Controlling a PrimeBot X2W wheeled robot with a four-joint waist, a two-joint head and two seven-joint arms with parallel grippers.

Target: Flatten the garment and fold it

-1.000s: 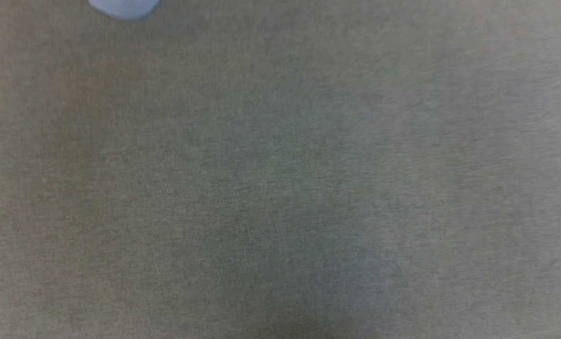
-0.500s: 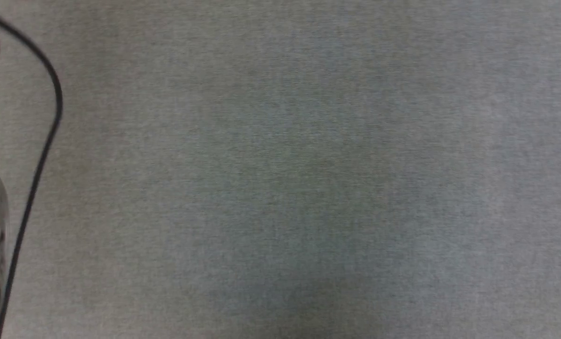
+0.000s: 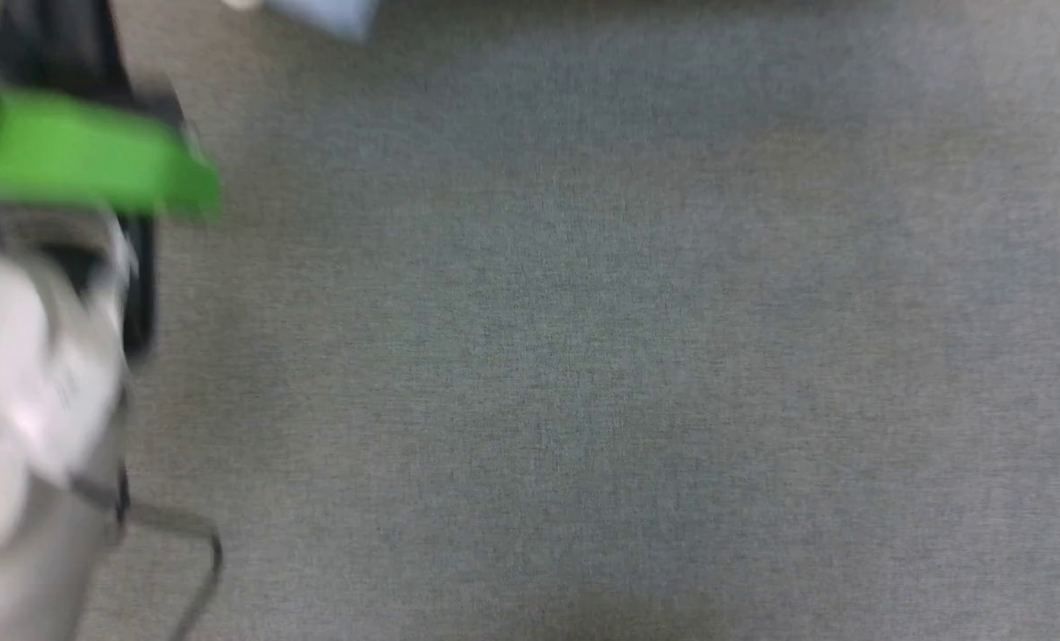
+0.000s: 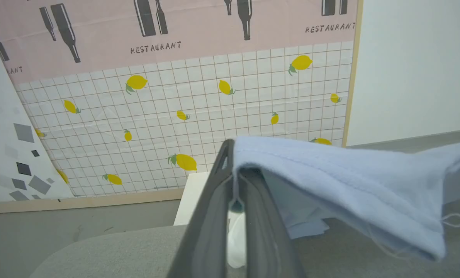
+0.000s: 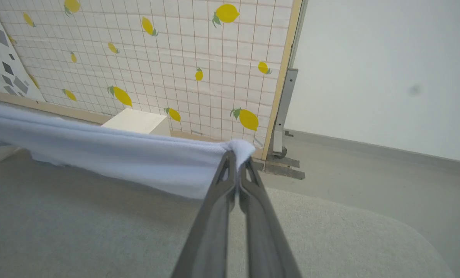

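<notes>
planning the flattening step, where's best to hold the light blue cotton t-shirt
The light blue cotton T-shirt is probably best pinched at two ends of one edge, approached level from the robot's side, as the left gripper and right gripper do: the cloth hangs stretched between them.

Grey cloth surface [image 3: 583, 356], blurred pale forearm [image 3: 22, 401] with green band [image 3: 84, 156] at left, garment [image 3: 325, 13] at top edge.

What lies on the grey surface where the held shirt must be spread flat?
Nothing shows on the grey surface beneath the garment in the right wrist view, but a white cloth lies just past the left gripper.
</notes>
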